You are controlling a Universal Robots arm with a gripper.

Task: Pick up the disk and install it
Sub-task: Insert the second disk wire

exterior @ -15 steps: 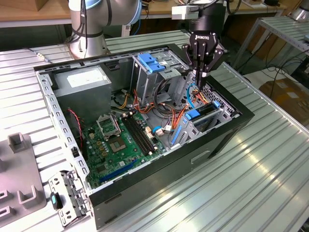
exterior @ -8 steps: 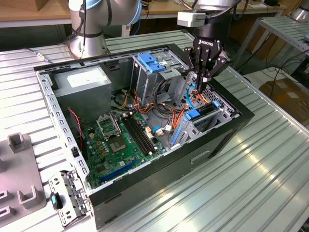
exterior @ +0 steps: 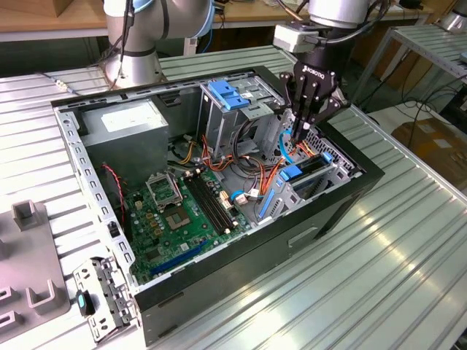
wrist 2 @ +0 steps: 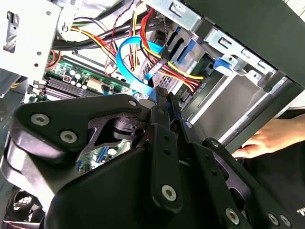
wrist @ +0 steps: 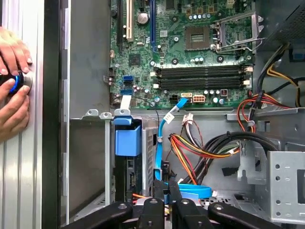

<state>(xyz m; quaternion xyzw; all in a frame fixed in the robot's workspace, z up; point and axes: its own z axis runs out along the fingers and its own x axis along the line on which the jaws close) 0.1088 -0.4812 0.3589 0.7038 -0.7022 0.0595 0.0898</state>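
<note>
the open computer case [exterior: 219, 175] lies on its side on the ribbed metal table [exterior: 394, 255], filling the middle of the exterior view, with the green motherboard [exterior: 182, 211] at lower centre and a grey power supply box [exterior: 124, 131] at upper left. the black claw [exterior: 303, 135] hangs at upper right of that frame, reaching down into the case just above the drive cage [exterior: 306, 182]. in both wrist views its fingers [wrist: 162, 191] stand pressed close together at a light blue flat cable [wrist: 159, 148], though whether they actually pinch it is hard to tell. the disk [exterior: 299, 173] appears to sit already in the cage at centre right of the exterior view, its blue rail end showing; in the first wrist view that blue end [wrist: 127, 138] is left of centre, just beside the claw. a person's hand [wrist: 12, 86] rests at the left edge of the first wrist view, outside the case wall.
</note>
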